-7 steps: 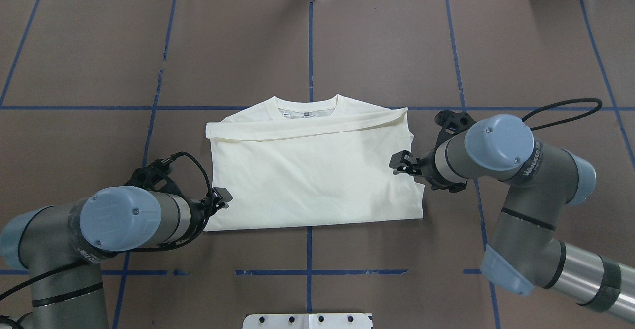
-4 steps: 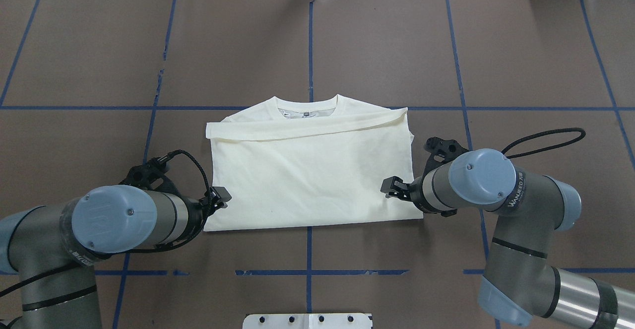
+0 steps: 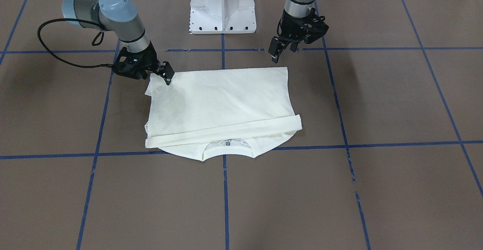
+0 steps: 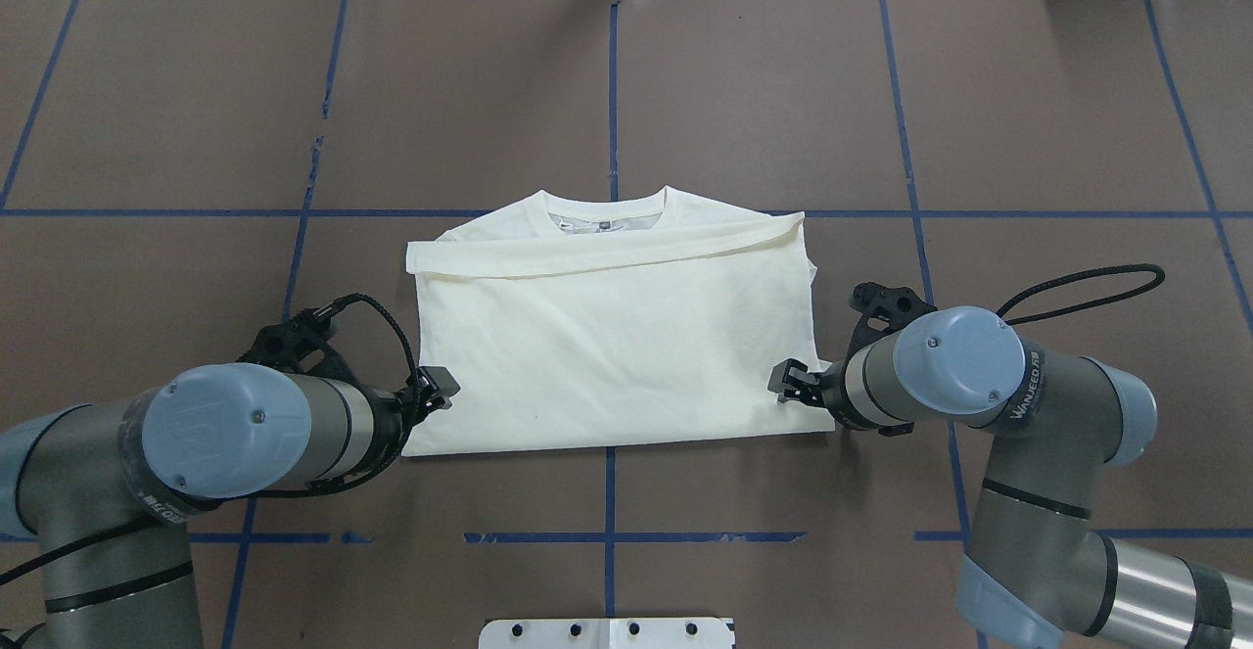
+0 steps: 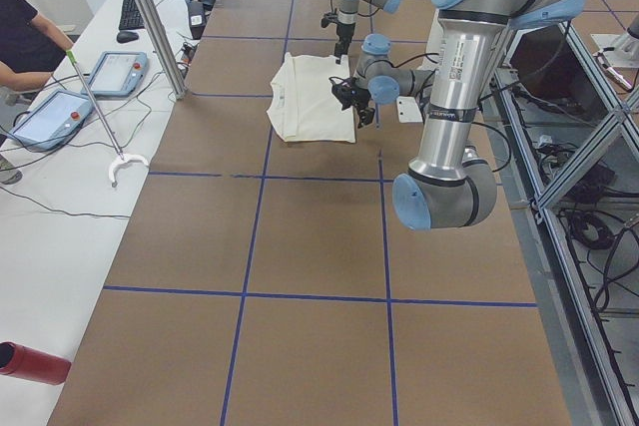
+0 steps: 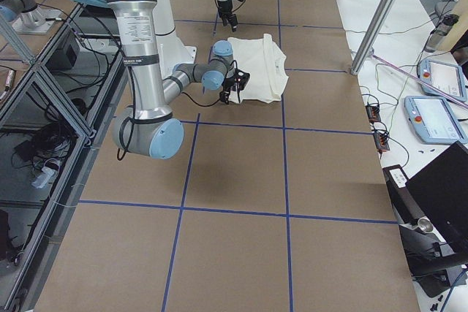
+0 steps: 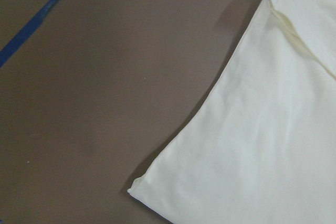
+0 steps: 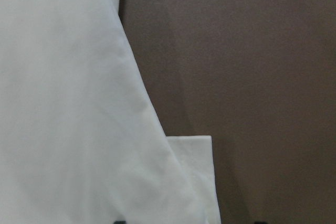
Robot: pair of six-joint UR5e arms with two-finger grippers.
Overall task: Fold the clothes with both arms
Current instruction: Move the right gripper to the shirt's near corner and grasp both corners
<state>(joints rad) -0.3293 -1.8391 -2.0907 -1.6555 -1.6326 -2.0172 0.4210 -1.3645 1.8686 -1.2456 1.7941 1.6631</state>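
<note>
The cream-white shirt [image 4: 607, 336] lies folded on the brown table, plain side up, collar at the far edge; the cat print is hidden. My left gripper [image 4: 431, 393] hovers at the shirt's near left hem corner; in the front view [image 3: 277, 53] its fingers look apart and it holds nothing. My right gripper [image 4: 788, 382] is low at the shirt's near right edge, also seen in the front view [image 3: 167, 75]. The right wrist view shows the shirt [image 8: 68, 103] with two fingertips spread at the bottom edge. The left wrist view shows only the shirt's corner [image 7: 273, 129].
The white pedestal base [image 3: 222, 5] stands at the robot's side of the table. Blue tape lines [image 4: 609, 91] grid the brown cover. A seated person [image 5: 25, 37] and teach pendants [image 5: 110, 72] are beside the table, with a metal post [image 5: 150, 17] at its edge.
My right arm has moved along the shirt's right edge toward the robot, from mid-height to the near hem corner. My left arm has barely moved.
</note>
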